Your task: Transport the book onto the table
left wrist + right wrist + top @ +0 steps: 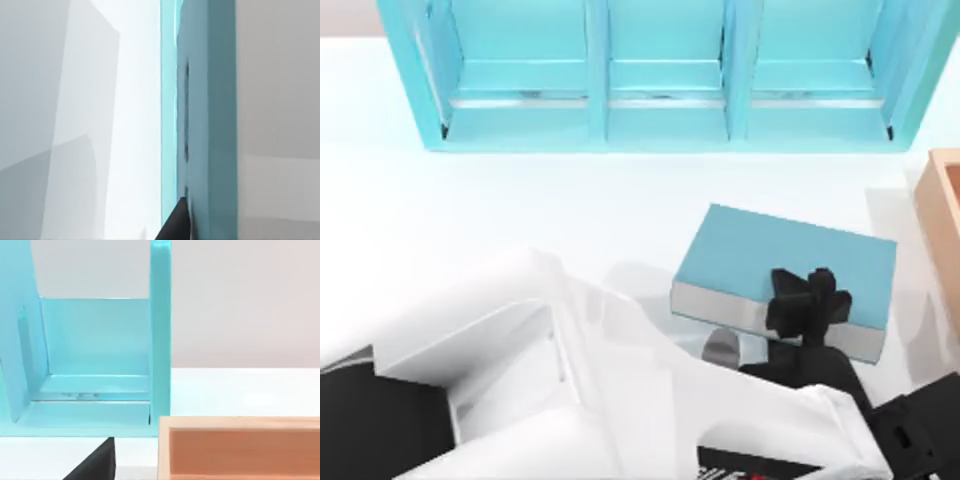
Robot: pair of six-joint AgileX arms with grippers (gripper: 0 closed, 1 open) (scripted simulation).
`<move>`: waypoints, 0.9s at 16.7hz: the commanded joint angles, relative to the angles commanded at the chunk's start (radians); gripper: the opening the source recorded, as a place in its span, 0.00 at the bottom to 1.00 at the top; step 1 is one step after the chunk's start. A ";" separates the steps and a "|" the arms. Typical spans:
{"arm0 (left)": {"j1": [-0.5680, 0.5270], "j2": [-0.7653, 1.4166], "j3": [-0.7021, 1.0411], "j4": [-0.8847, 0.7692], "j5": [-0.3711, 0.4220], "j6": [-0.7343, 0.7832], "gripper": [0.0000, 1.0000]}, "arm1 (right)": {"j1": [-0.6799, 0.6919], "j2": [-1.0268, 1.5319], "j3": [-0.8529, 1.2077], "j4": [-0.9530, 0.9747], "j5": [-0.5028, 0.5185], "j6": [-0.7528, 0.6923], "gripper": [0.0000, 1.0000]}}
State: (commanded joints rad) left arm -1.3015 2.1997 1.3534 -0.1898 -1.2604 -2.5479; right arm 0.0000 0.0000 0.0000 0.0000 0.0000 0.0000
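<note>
Book (pixel 790 262): light blue cover, silver-grey edge facing the near side; held tilted over the white table (pixel 500 200) at roughly 4 o'clock from the middle of the top view, its long axis slightly skewed. Left gripper (pixel 808 300): black, set at the book's near edge, its fingers over the cover and grey edge; the jaws clamp the book. Left arm: white links and black wrist, entering from 7 o'clock. Left arm (pixel 520 370): large white body at 7 o'clock, reaching to the book; a dark fingertip (pixel 175 225) shows in the left wrist view against the blue book. Turquoise shelf unit (pixel 665 75): three compartments, across 12 o'clock at the table's far side. Tan wooden box (pixel 945 230): at 3 o'clock, near the book's right end, apart from it; its open interior appears in the right wrist view (pixel 240 450) next to the shelf (pixel 95 355).
</note>
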 joint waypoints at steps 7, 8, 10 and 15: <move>0.000 0.000 0.000 0.000 0.000 0.000 0.38 | 0.000 0.000 0.000 0.000 0.000 0.000 1.00; 0.000 0.000 0.000 0.000 0.000 0.000 0.45 | 0.000 0.000 0.000 0.000 0.000 0.000 1.00; 0.000 0.000 0.000 0.000 0.000 0.000 0.60 | 0.000 0.000 0.000 0.000 0.000 0.000 1.00; 0.000 0.000 0.000 0.000 0.000 0.000 0.98 | 0.000 0.000 0.000 0.000 0.000 0.000 1.00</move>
State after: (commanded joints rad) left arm -1.3015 2.1997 1.3534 -0.1898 -1.2604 -2.5479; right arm 0.0000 0.0000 0.0000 0.0000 0.0000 0.0000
